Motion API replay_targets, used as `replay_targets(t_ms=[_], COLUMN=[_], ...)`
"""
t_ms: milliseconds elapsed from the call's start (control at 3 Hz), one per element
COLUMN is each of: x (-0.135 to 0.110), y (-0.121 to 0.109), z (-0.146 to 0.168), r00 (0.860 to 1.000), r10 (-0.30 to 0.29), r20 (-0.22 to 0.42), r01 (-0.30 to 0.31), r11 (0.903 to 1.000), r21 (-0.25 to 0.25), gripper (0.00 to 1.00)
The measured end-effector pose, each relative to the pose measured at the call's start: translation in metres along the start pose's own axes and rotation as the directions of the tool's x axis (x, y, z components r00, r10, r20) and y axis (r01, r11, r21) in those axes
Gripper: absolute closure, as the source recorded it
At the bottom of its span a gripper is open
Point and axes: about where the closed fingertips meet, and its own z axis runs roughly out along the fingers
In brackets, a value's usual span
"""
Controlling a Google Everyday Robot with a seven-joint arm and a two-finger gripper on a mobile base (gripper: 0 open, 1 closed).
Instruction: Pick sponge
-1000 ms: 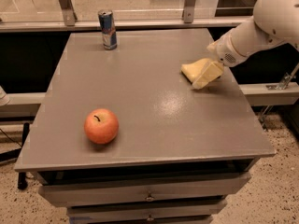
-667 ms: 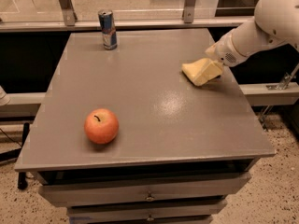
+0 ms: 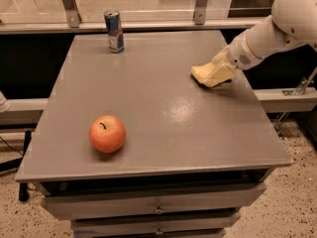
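Note:
The sponge [image 3: 199,73] is a pale yellow pad lying on the right side of the grey table [image 3: 163,113]. Only its left part shows. My gripper [image 3: 220,72] comes in from the right on a white arm [image 3: 270,33] and sits low on top of the sponge's right side, touching it. The rest of the sponge is hidden beneath the gripper.
A red apple [image 3: 107,134] sits near the table's front left. A blue and silver can [image 3: 115,31] stands upright at the back left. A metal rail [image 3: 148,25] runs behind the table. Drawers [image 3: 158,209] are below the tabletop.
The gripper and sponge stay in nearly the same spot on the right side of the table. The apple and can have not moved.

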Motion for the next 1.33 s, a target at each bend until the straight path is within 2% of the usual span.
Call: replay_targets(t_ms=[333, 667, 1000, 1333], x=[-0.015, -0.043, -0.068, -0.089], y=[0.006, 0.015, 0.025, 0.037], z=[-0.019, -0.051, -0.080, -0.104], r00=[0.999, 0.994, 0.980, 0.954], r10=[-0.007, -0.025, -0.020, 0.020], r20=[0.035, 0.105, 0.196, 0.298], r01=[0.008, 0.030, 0.036, 0.024], r11=[0.9997, 0.9988, 0.9962, 0.9896], r21=[-0.021, -0.039, -0.080, -0.142], gripper=[0.96, 1.00, 1.00, 1.00])
